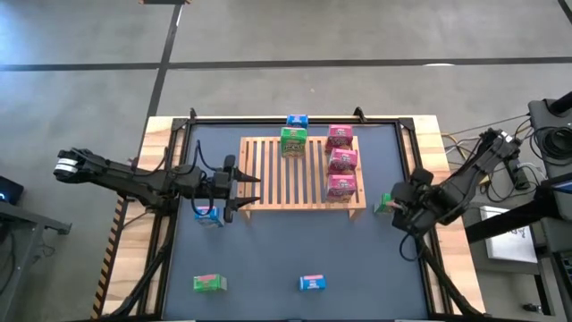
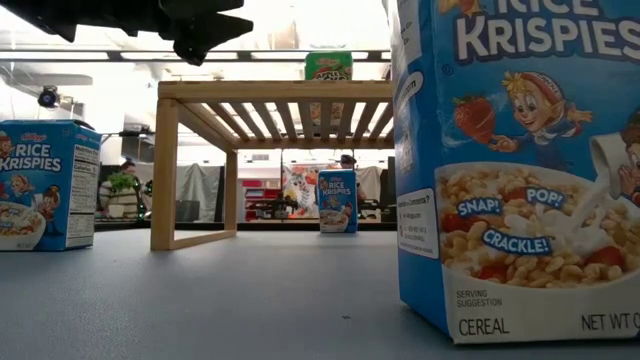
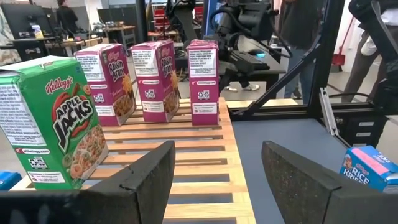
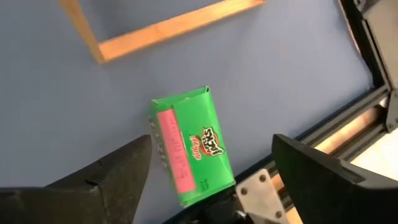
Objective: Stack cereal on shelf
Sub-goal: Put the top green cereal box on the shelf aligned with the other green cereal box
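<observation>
Cereal is partly stacked: in the high view the rack sits at the upper middle of the frame with three pink boxes in a column along its right side and one green box near its upper edge, a blue box just beyond that edge on the mat. Off the rack lie a blue box at its lower left under the left arm, a green one at lower left, a blue one at lower centre, and a green box standing upright at the right of the frame near the table's rail. The right gripper hangs over that green box, fingers spread wide and nothing between them (the box stands on the mat, untouched as far as I can tell), so the step in hand looks like picking it up. Next it needs to drop, straddle the box across its narrow width, and close. The left gripper waits at the rack's left edge, fingers apart and empty.
</observation>
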Available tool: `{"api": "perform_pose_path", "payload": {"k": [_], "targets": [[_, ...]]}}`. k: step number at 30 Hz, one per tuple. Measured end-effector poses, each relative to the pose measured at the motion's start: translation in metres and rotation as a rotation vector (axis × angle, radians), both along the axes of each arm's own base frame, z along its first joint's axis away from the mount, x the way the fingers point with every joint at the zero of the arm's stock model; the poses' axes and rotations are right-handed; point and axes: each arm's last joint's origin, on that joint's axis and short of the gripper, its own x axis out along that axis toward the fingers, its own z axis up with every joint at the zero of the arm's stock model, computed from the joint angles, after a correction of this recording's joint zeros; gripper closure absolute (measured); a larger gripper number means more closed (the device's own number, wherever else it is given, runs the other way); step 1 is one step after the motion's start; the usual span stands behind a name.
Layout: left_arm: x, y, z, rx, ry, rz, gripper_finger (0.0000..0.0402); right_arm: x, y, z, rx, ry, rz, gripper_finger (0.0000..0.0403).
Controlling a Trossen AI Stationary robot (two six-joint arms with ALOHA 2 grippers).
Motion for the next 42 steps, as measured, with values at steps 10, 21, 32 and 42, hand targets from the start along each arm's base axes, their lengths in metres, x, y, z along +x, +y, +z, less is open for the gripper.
{"api": "perform_pose_path", "payload": {"k": [10,21,32,42], "targets": [[0.0,0.0,-0.002,0.002,0.014,-0.001,0.0178,-0.003,-0.004,-0.026,-0.039,0.048,0.052,0.0071],[0.0,0.0,-0.002,0.002,0.014,-0.002,0.0178,0.0,-0.009,-0.024,0.02,-0.006,0.0,0.0076],[0.0,0.0,-0.002,0.006,0.014,-0.003,0.0178,0.007,-0.018,-0.025,0.084,0.075,-0.018,0.0076],[0.0,0.0,-0.002,0.009,0.015,-0.003,0.0178,0.013,-0.028,-0.025,0.124,0.111,-0.023,0.0076]]}}
